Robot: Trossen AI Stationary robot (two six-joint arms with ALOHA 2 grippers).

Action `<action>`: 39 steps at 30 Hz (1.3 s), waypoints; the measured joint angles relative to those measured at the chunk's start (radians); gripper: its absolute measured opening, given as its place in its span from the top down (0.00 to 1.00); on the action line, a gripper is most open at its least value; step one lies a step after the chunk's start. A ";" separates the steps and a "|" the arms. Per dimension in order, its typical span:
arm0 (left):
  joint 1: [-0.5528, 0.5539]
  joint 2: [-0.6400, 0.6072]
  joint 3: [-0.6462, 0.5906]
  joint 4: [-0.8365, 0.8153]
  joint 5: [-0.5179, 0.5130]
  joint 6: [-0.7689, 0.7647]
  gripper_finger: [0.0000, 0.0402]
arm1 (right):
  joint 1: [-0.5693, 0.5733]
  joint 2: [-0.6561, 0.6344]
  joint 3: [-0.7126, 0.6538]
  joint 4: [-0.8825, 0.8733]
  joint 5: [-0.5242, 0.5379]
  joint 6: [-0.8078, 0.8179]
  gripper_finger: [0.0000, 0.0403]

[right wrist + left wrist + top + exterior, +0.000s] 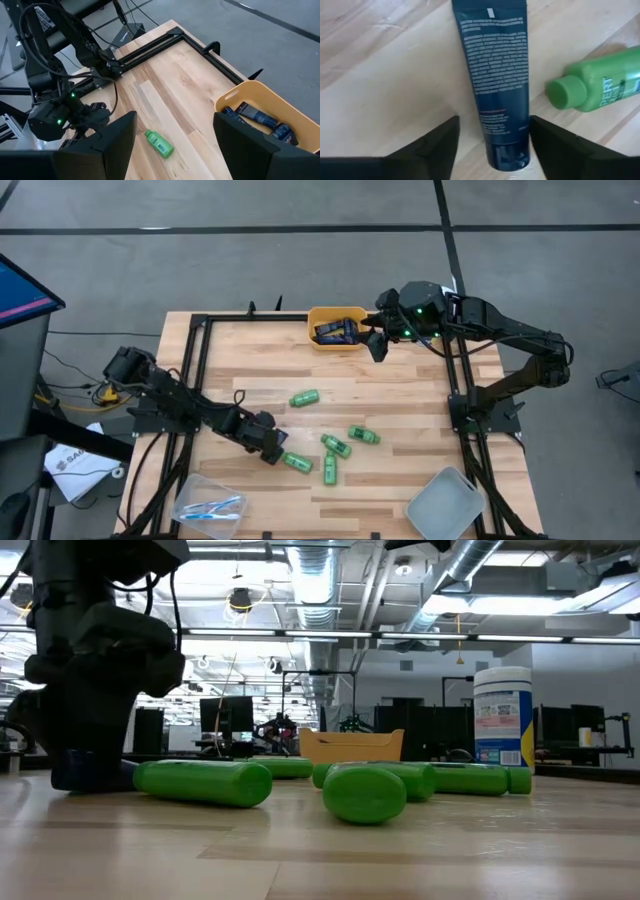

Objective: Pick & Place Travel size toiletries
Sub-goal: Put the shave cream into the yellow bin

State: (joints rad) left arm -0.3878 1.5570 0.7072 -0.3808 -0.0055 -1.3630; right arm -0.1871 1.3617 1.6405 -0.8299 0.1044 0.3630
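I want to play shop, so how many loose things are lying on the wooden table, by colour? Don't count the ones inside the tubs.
Green bottles: 5
Dark blue tubes: 1
White and blue canister: 1
Total: 7

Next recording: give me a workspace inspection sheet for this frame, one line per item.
Surface: light wooden table in a black frame.
Job's things: five green bottles loose mid-table; navy tube lying flat between the left fingers; more tubes in the yellow bin; toothbrushes in the clear tray; grey tray looks empty.
Clutter: white canister standing upright.
Grippers: left gripper low at the table, jaws straddling the tube; right gripper open beside the bin, holding nothing.
Cables: leads trailing off the table's left side.
Surroundings: grey floor, open workshop; no people seen.
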 joint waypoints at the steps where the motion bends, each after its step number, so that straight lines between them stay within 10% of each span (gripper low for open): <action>1: 0.000 0.000 -0.002 -0.001 -0.003 0.010 0.45 | 0.000 0.000 0.000 0.000 0.000 -0.002 0.37; 13: 0.008 -0.005 -0.007 -0.023 -0.005 0.048 0.70 | 0.000 0.000 0.000 0.000 0.000 -0.006 0.37; 22: 0.087 -0.095 -0.011 -0.077 -0.004 0.149 0.69 | 0.001 0.000 0.000 0.001 0.000 -0.005 0.37; 39: 0.647 -0.301 -0.008 0.150 -0.076 0.636 0.69 | 0.002 0.000 0.000 0.010 0.000 -0.005 0.37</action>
State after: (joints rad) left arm 0.2590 1.2556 0.6994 -0.2305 -0.0813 -0.7275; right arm -0.1856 1.3617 1.6405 -0.8204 0.1047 0.3582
